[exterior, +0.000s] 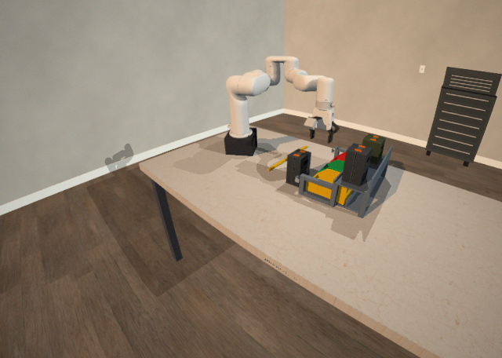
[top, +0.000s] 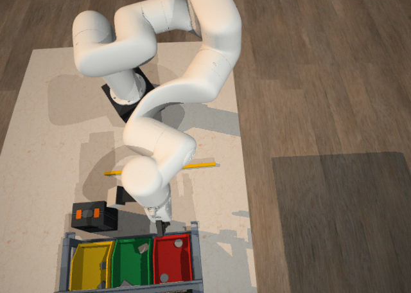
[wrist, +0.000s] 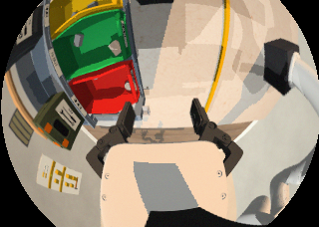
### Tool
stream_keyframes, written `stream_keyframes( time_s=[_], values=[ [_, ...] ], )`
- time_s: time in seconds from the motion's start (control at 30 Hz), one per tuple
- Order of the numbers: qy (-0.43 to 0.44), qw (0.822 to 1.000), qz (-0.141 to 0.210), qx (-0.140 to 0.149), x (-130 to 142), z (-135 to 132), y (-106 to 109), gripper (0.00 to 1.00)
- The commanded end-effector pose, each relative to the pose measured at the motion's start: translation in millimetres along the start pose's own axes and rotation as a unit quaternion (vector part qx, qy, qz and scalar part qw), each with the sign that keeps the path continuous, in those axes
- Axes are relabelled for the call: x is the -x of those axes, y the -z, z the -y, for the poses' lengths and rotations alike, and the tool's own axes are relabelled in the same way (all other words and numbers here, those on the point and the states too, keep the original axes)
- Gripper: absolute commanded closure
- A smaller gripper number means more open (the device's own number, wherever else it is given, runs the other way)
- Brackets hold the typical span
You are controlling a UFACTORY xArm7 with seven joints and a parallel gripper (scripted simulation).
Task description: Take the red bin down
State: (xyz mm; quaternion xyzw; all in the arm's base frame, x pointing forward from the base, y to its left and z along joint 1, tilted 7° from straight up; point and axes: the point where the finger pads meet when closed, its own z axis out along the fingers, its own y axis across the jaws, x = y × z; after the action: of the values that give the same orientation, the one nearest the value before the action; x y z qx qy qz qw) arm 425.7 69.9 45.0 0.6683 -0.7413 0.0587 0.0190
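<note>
Just beyond the black jaws, a red bin (top: pixel 172 258) (exterior: pixel 340 157) (wrist: pixel 106 92); farther off, a green bin (top: pixel 131 261) (exterior: pixel 336 166) (wrist: pixel 91 48), then a yellow one, all plain-coloured! Across from them, a solid yellow strip (top: pixel 200 165) (exterior: pixel 283 160) (wrist: pixel 220 53); below the jaws, a pale, brown-flecked table top (top: pixel 219 144) (exterior: pixel 259 208) (wrist: pixel 179 78).
</note>
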Motion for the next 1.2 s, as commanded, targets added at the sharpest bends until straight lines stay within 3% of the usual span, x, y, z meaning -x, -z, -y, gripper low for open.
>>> stream_keyframes(
  time_s=[0.0,0.37,0.53,1.17],
  values=[
    [0.0,1.0,0.001,-0.001,6,43,1,0.0],
    [0.0,1.0,0.001,-0.001,6,43,1,0.0],
    [0.0,1.0,0.0,-0.001,13,91,0,0.0],
    [0.0,1.0,0.0,-0.001,12,82,0,0.0]
  ],
)
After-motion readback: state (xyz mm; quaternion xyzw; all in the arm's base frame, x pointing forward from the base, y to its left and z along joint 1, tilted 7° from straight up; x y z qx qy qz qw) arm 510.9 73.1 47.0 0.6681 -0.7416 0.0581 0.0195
